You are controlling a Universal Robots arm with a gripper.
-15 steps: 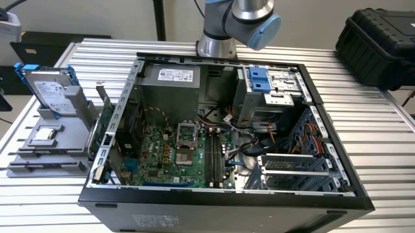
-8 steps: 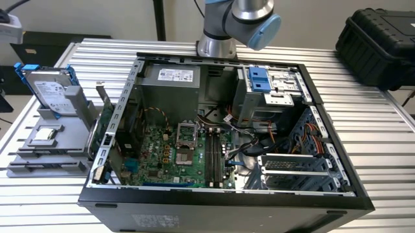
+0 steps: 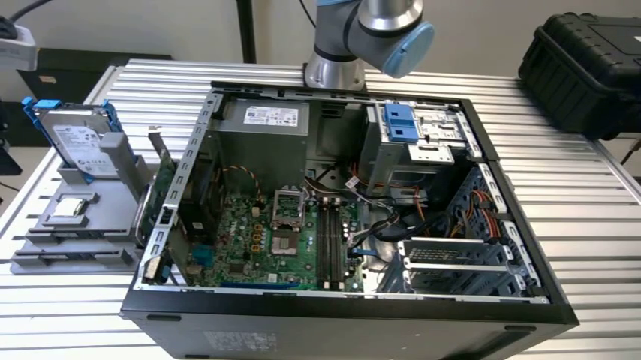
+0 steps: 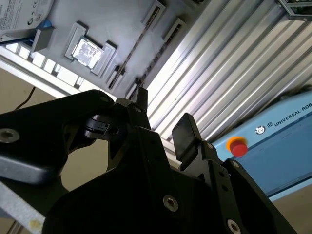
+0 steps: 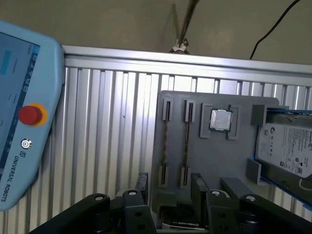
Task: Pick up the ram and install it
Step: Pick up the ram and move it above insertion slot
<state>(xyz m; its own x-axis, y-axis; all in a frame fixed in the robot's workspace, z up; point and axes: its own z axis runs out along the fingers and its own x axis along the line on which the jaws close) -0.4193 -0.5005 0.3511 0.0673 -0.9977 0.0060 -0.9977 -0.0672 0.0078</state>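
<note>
My gripper hangs open over the grey parts holder, with nothing between its black fingers. Below it, the holder's two long slots each show just a thin dark line, and I cannot tell whether the ram sits in one of them. In the exterior view two long dark strips lie in the motherboard's memory slots, and I cannot make out if either is the ram. The open computer case lies on its side on the table.
The holder sits at the exterior view's left beside the case, carrying a silver hard drive in a blue frame, a processor chip and a green card. A pendant with a red button lies on the ribbed table. A black box stands at back right.
</note>
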